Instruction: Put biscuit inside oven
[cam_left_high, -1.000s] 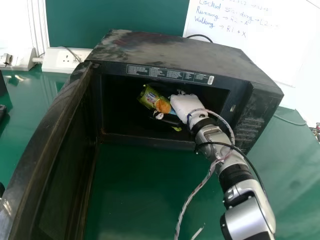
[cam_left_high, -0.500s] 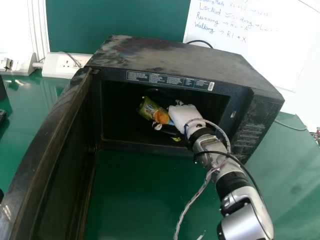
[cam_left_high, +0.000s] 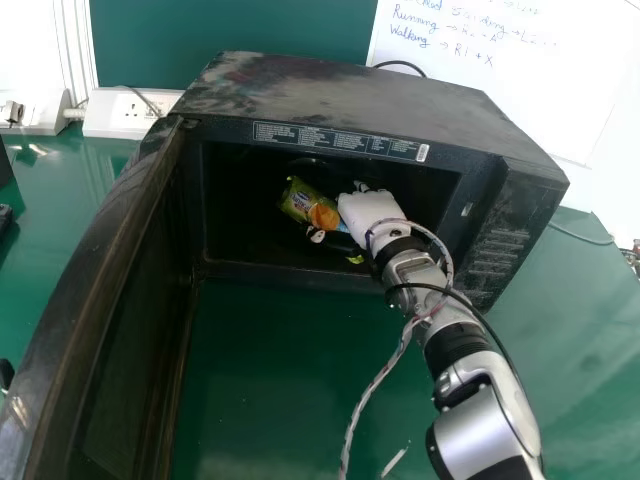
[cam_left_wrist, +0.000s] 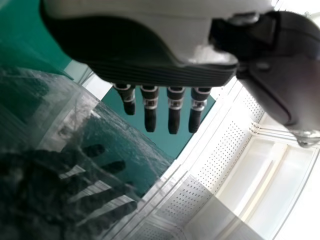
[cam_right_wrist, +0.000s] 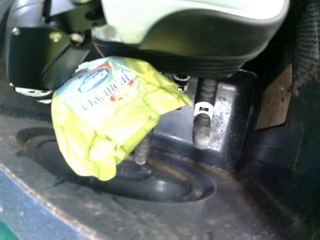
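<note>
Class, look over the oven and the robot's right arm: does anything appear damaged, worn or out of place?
Yes. The oven has pale, patchy smears on top and rust-like marks along its opening's lower edge, suggesting wear. A cable dangles beside the right arm rather than lying along it.

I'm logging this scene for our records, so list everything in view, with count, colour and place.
oven: one, black, on the table
oven door: one, black, swung open at the left
biscuit packet: one, yellow-green, inside the oven
table: one, green, under the oven
whiteboard: one, white, behind right
wall panel: one, green, behind the oven
socket strip: one, white, behind left
dark objects: several, left edge, too cut off to name
perforated panels: several, white, left wrist view
right arm: one, silver and black, front right
right hand: one, white and black, in the oven, gripping the packet
left hand: one, white and black, beside the door
</note>
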